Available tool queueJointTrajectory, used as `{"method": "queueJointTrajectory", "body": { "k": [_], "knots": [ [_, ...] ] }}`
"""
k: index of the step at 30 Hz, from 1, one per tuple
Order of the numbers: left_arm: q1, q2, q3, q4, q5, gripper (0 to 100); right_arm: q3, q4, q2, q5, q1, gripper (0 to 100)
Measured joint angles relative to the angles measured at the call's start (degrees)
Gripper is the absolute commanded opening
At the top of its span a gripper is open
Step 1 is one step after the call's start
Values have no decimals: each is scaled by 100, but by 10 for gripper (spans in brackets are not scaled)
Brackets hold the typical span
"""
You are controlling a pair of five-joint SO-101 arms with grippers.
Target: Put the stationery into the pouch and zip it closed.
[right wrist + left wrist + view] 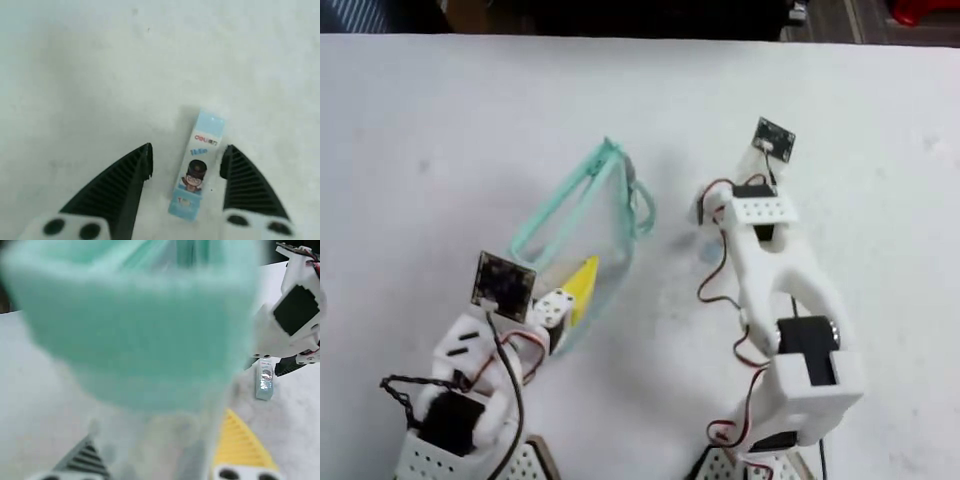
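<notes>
**Pouch pinched by the left tool, eraser lying between the right tool's spread fingers**

Pouch point(588, 222) lies on the white bench point(430, 130), left of centre in the high view. It has a clear body edged with a mint-green zip band point(552, 205), and its mouth gapes open toward the far side. Its near end sits in the left tool point(575, 290), which is pressed onto it. In the left wrist view the pouch's wall point(150, 340) passes between the ribbed black finger point(85, 460) and the yellow finger point(240, 445). In the high view that yellow finger shows through the clear plastic.

The eraser point(197, 165) is a small pale-blue block with a cartoon figure on its sleeve, and it lies flat on the bench just to the right of the pouch. The right tool point(187, 148) is spread wide over it, with one black finger point(125, 190) on each side. The eraser sits much nearer one finger than the other, and whether it touches that finger cannot be told. The left wrist view shows the same eraser point(265, 380) on the bench below the right arm's white housing.

The left arm point(470, 370) stretches low from the near left edge toward the pouch. The right arm point(785, 300) reaches out from the near right edge, its wrist bent down over the spot beside the pouch.
</notes>
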Motion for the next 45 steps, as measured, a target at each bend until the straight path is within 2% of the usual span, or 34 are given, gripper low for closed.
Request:
{"method": "queueJointTrajectory", "body": {
  "k": [6, 10, 14, 39, 41, 45],
  "knots": [
    [0, 0, 0, 0, 0, 200, -431, 0, 545, 193, 79, 99],
    [0, 0, 0, 0, 0, 199, -747, 97, 879, 501, 114, 8],
    [0, 0, 0, 0, 0, 199, -985, 440, 958, 536, 123, 16],
    [0, 0, 0, 0, 0, 199, -1037, 1011, 659, 607, 114, 17],
    [0, 0, 0, 0, 0, 199, -1037, 1125, 387, 721, 114, 17],
    [0, 0, 0, 0, 0, 199, -1037, 1336, -308, 1459, 62, 17]
  ]
}}
